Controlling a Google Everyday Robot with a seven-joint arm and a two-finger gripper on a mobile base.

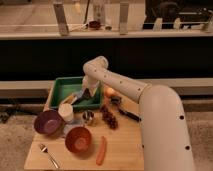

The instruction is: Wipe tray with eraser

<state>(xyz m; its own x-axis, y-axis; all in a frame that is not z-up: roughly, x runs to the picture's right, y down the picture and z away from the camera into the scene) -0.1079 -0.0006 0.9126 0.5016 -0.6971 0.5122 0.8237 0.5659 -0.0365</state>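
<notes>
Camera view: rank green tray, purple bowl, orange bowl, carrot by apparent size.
1. green tray
2. purple bowl and orange bowl: they look about alike, and the orange one is nearer the camera, so unranked
3. carrot
The gripper is down over the tray.

Green rectangular plastic tray (64, 89) with low raised sides, sitting flat at the far left end of the wooden tabletop, long side toward the camera, right part hidden behind the arm. Small oblong eraser block (83, 94), light blue with a dark face, down inside that tray toward its front right area, right at the tip of the gripper (89, 94) pointing down into the tray. Can't really tell if resting on the tray floor or just above it, tbh.
</notes>
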